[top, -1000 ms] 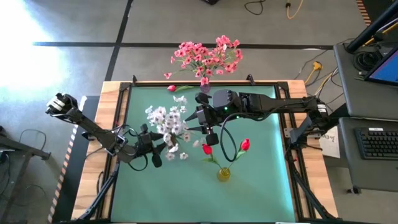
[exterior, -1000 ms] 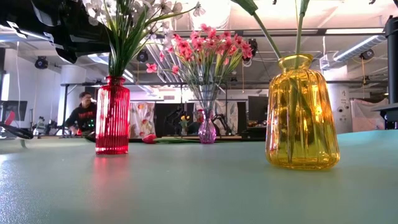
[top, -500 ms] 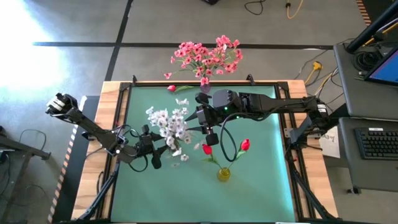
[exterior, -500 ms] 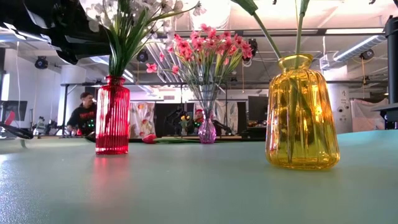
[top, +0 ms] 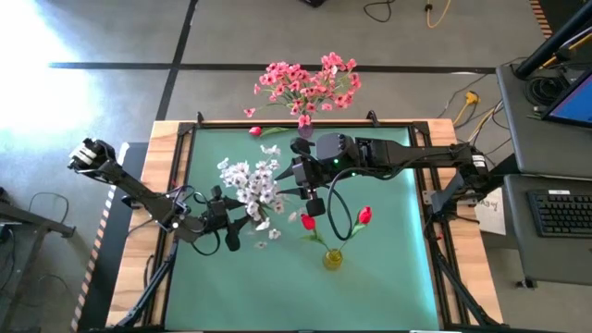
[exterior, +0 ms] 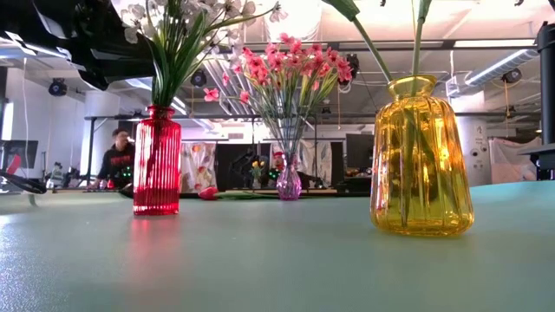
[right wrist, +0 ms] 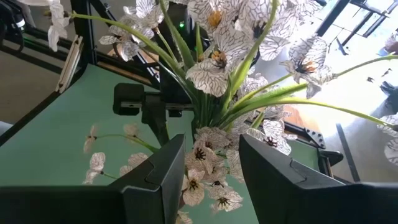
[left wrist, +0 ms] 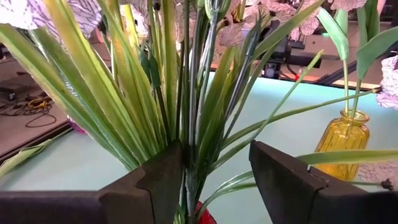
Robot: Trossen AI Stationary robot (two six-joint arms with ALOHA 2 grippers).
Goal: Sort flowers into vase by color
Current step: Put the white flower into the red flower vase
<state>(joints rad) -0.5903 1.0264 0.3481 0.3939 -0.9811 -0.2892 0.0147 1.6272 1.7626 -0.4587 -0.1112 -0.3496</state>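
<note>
White sprays (top: 252, 188) stand in a red ribbed vase (exterior: 157, 160). Pink sprays (top: 307, 81) stand in a small purple vase (exterior: 289, 184) at the far edge. Red buds (top: 363, 215) stand in a yellow vase (exterior: 422, 156). My left gripper (top: 233, 228) is open, level at the white bunch's stems (left wrist: 186, 124) just above the vase, with the stems between its fingers. My right gripper (top: 311, 198) is open beside the white heads, and blossoms (right wrist: 202, 158) show between its fingers. My left gripper comes level at the white bunch's lower stems, just above the vase mouth. The stems and leaves (left wrist: 185, 163) lie against the inner side of one finger (left wrist: 163, 180); the other finger (left wrist: 280, 174) stands clear of them. My right gripper has white blossoms between its open fingers; whether it touches them I cannot tell.
A loose red bud (top: 254, 131) lies on the green mat near the far edge. White blossoms (top: 274, 233) hang over the mat near the red vase. A wooden frame (top: 166, 166) borders the mat. A person (exterior: 114, 156) is in the room behind.
The white bunch has swayed a little in the red vase, and its heads have drawn slightly closer together. The vase has stayed in place.
</note>
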